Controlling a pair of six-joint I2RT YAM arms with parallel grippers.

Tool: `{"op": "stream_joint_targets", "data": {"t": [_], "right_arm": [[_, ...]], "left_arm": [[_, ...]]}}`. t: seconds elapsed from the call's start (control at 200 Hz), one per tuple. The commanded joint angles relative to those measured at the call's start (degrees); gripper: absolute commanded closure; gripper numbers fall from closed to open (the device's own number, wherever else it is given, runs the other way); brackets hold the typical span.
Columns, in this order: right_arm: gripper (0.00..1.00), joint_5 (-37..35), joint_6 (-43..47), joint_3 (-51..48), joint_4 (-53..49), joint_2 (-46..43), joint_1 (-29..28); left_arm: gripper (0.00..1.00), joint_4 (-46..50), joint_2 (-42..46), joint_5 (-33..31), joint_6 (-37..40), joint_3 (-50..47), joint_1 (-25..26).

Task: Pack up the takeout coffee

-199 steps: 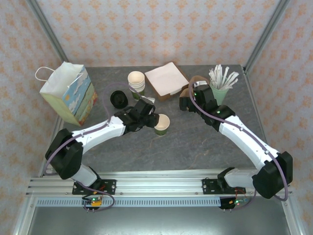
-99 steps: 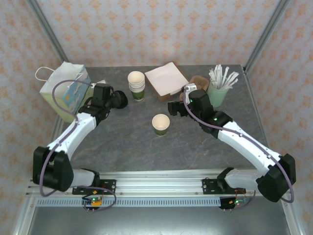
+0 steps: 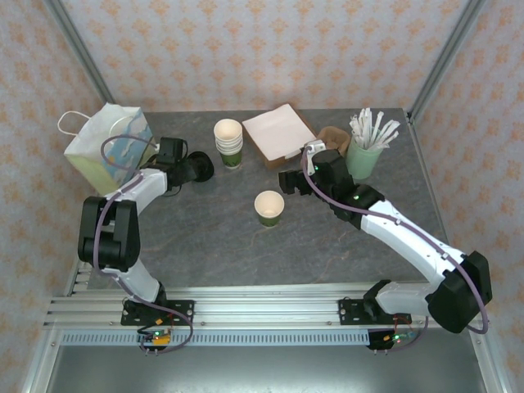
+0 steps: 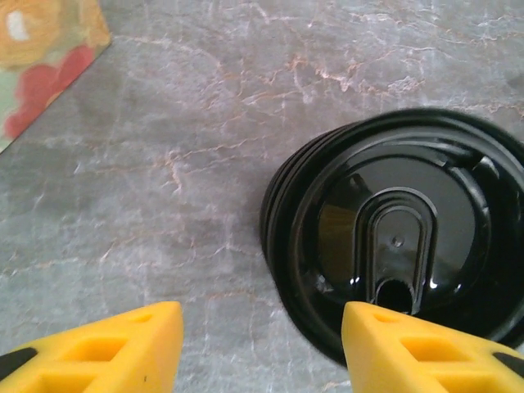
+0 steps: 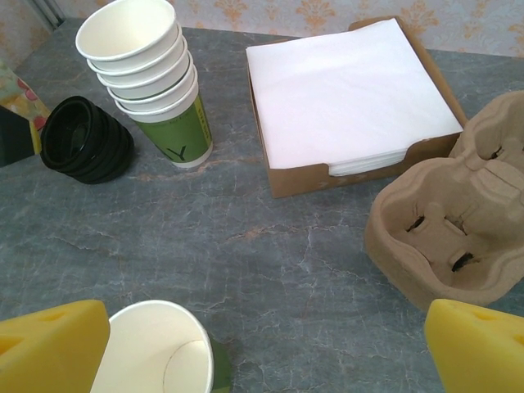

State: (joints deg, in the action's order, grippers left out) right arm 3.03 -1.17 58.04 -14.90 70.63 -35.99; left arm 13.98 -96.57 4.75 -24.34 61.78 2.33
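Note:
A lone cream-and-green paper cup (image 3: 268,206) stands lidless mid-table; a lidded takeout coffee is out of view. A stack of black lids (image 3: 198,166) lies left of it, beside the paper bag (image 3: 106,151). My left gripper (image 3: 185,166) hovers at the stack's left edge, open. In the left wrist view the top lid (image 4: 401,237) lies ahead and to the right of the left gripper (image 4: 262,344), whose right fingertip (image 4: 409,352) overlaps the lid's near rim. My right gripper (image 3: 286,180) is wide open just above and right of the cup (image 5: 160,348), with bare table between its jaws (image 5: 266,352).
A stack of lidless cups (image 3: 229,141) stands behind the lone cup. Further right are a box of white napkins (image 3: 277,133), a brown pulp cup carrier (image 5: 458,221) and a green cup of wrapped stirrers (image 3: 366,146). Patterned walls close the back and sides.
My left arm has left the lone cup and swung left to the lid stack, then settled closer to it. My right gripper drifted left toward the cup.

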Motion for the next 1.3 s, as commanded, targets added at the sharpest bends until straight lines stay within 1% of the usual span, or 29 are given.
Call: {"op": "stream_joint_targets", "data": {"t": [0.0,0.26,0.405,0.651,0.866,1.071,1.296], "right_arm": [[0.01,0.0,0.5,-0.6,1.2,0.2,-0.3],[0.01,-0.1,0.3,-0.4,0.5,0.4,-0.3],[0.01,-0.1,0.3,0.0,0.2,0.5,-0.2],[0.01,0.1,0.1,0.6,0.2,1.4,-0.3],[0.01,0.0,0.0,0.6,0.2,1.9,-0.3],[0.01,-0.5,-0.1,0.0,0.2,1.8,-0.3],[0.01,-0.7,-0.1,0.0,0.2,1.6,-0.3]], "left_arm": [[0.47,-1.2,-1.8,2.0,1.7,4.0,-0.7],[0.61,0.2,-6.8,2.0,2.8,8.8,-1.2],[0.65,1.2,-8.2,1.9,3.6,10.7,-1.2],[0.64,2.7,-9.4,1.0,4.6,12.1,-1.3],[0.65,3.1,-10.0,1.7,5.2,11.9,-1.3],[0.65,4.0,-10.5,1.6,5.7,12.4,-1.3],[0.73,4.0,-10.2,1.8,5.8,12.2,-1.3]]}}
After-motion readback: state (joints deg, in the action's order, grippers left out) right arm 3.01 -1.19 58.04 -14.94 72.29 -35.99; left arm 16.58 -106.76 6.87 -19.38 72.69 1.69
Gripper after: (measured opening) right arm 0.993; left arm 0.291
